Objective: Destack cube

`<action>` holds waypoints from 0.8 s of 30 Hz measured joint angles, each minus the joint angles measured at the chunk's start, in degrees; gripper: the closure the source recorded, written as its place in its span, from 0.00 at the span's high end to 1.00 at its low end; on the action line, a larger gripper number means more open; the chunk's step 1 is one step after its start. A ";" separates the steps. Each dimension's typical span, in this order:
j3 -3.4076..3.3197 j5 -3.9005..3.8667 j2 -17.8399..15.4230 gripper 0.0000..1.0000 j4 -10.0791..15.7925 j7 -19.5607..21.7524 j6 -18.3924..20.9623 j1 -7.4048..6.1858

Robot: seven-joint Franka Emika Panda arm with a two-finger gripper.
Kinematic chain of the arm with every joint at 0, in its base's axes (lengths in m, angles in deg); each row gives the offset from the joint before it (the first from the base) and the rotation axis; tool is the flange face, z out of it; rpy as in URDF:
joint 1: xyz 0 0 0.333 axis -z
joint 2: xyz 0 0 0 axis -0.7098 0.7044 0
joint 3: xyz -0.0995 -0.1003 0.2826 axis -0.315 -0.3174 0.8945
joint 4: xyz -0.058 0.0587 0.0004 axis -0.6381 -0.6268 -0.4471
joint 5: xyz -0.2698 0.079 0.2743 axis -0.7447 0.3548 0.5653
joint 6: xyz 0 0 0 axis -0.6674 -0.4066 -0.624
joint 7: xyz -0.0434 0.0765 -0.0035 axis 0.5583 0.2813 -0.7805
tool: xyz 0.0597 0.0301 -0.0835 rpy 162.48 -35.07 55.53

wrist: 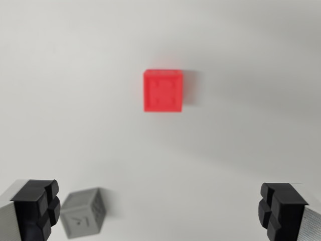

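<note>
from my seat i have only the wrist view, looking straight down on a plain white surface (241,45). the red cube (163,91) is my landmark: it sits a little above the middle of the frame, top face toward the camera, slightly soft in focus, with a faint shadow along its side on the wrist view's right. it rests alone on the surface with nothing touching it.

the grey cube (83,212) lies well below the red cube and off toward the wrist view's left, near the bottom edge, turned at an angle so two faces show. i can make out a raised mark on one face but cannot read it.

the gripper (159,211) is spread wide, holding nothing. its black pads (37,208) show in both bottom corners, far below the red cube, one on either side. the pad on the wrist view's left looks just beside the grey cube; whether they touch i cannot tell from here.
</note>
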 joint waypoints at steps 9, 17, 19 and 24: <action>0.00 -0.01 -0.26 1.00 -0.70 0.01 1.05 0.00; 0.00 0.00 -0.19 1.00 -0.69 0.01 1.05 0.00; 0.00 0.00 -0.19 1.00 -0.69 0.01 1.05 0.00; 0.00 0.00 -0.19 1.00 -0.69 0.01 1.05 0.00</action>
